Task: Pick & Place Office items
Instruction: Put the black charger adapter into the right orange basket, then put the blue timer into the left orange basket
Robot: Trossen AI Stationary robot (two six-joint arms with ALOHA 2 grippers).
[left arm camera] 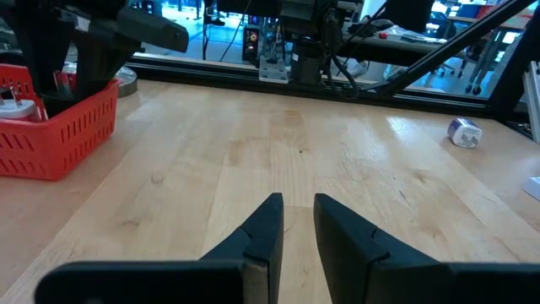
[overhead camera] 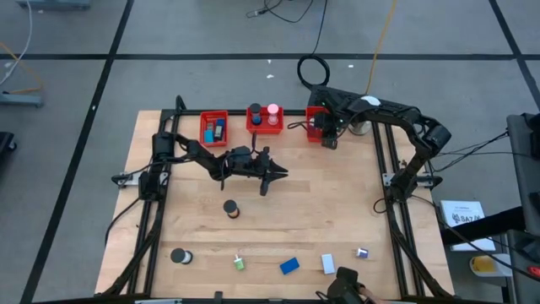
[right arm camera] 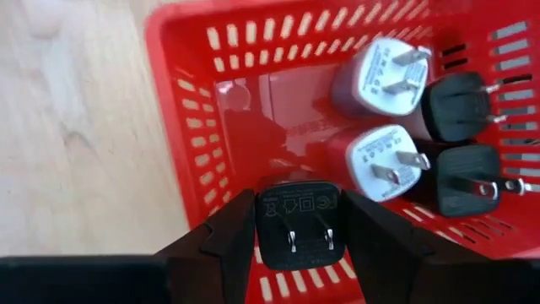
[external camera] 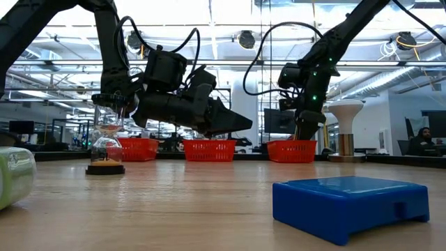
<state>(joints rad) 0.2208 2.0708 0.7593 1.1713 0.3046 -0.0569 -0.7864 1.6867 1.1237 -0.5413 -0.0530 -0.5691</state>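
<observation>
Nearest the low cam: a blue rectangular block (external camera: 350,207), hard-edged, matte plastic, lying flat on the wood table (external camera: 181,209). Off to its side a pale green roll-ish item (external camera: 14,176), edge-on, can't tell more. Then a small hourglass (external camera: 106,149) standing upright w/ a dark base, clear glass, sand at the bottom.

From above, the near row waits for sorting: black roll (overhead camera: 179,256), green bit (overhead camera: 240,263), white block (overhead camera: 328,264), a small blue-white piece (overhead camera: 362,252). The hourglass sits mid-table.

Mid-table now: left gripper (overhead camera: 274,175) hovers low over bare wood, jaws nearly together, nothing btwn them. Looks parked while the other arm works.

Far edge, the action: right gripper (right arm camera: 295,221) holds a black wall charger (right arm camera: 294,223) plug-side up, two metal prongs showing, pinched by its flat sides. It hangs directly over the right red bin (right arm camera: 181,63), lattice-walled, glossy plastic. Inside already: two white-faced chargers (right arm camera: 381,74) and two black ones (right arm camera: 460,105), so like goes w/ like. Judging by that, it's set for a drop, just needs release.

Middle bin (overhead camera: 264,120) has a pink piece & a dark one; left bin (overhead camera: 214,127) has blue blocks. A white domed lamp-like thing (external camera: 345,132) stands beyond.
</observation>
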